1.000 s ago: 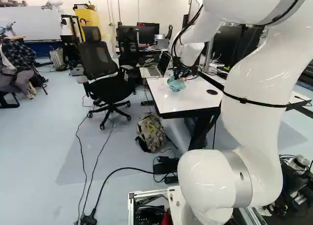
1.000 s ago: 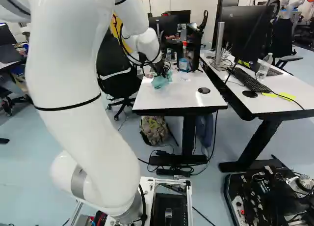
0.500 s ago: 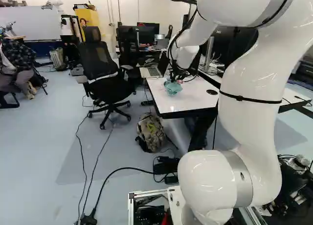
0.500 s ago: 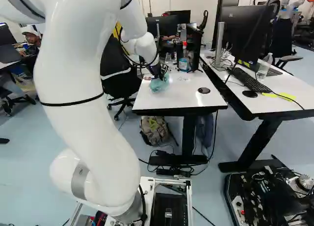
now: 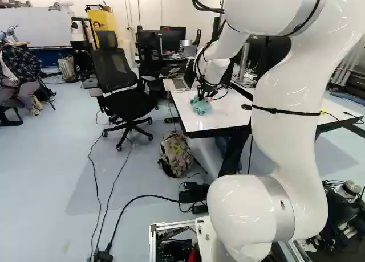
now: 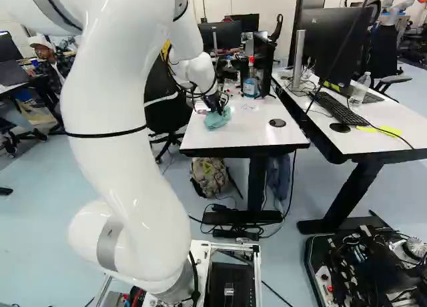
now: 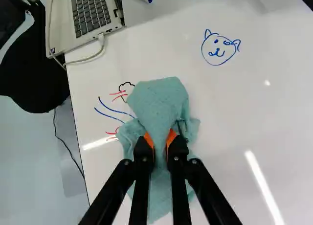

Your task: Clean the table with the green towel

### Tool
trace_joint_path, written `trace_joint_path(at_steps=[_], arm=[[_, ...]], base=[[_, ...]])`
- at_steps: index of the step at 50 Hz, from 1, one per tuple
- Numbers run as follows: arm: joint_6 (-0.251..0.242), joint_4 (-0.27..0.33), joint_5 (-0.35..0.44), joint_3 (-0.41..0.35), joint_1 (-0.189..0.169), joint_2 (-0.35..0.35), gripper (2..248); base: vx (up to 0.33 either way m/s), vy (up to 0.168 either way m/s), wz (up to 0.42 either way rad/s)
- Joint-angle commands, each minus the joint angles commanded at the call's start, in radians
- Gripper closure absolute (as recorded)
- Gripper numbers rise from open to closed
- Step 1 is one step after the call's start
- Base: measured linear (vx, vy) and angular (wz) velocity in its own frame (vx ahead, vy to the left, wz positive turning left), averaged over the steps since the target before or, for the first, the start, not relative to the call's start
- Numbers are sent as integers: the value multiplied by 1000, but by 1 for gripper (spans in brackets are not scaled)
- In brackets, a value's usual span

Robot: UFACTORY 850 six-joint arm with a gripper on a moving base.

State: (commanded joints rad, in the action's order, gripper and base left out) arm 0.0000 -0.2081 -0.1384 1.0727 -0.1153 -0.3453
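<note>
Gripper [image 6: 219, 110] pinching green towel [image 7: 159, 100] near side edge of desk [image 6: 195, 137]. Wrist view resolves face drawing [image 7: 218, 52], strokes [image 7: 110, 109] reaching towel; right base view adds bottle [image 6: 250, 87].

Grn towel [image 7: 159, 102] lies bunched on inked tbl [image 7: 230, 107].

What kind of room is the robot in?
It looks like a robotics lab or workshop office: there's a big white robot arm, desks with monitors, and open electronics on the floor.
</note>
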Motion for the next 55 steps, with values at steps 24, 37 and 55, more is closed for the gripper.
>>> trace_joint_path(at_steps=[24,37,55], arm=[[0,0,-29,0,0,0,204],[0,0,-71,0,0,0,204],[0,0,-117,0,0,0,204]], base=[[0,0,0],[0,0,0],[0,0,0]])
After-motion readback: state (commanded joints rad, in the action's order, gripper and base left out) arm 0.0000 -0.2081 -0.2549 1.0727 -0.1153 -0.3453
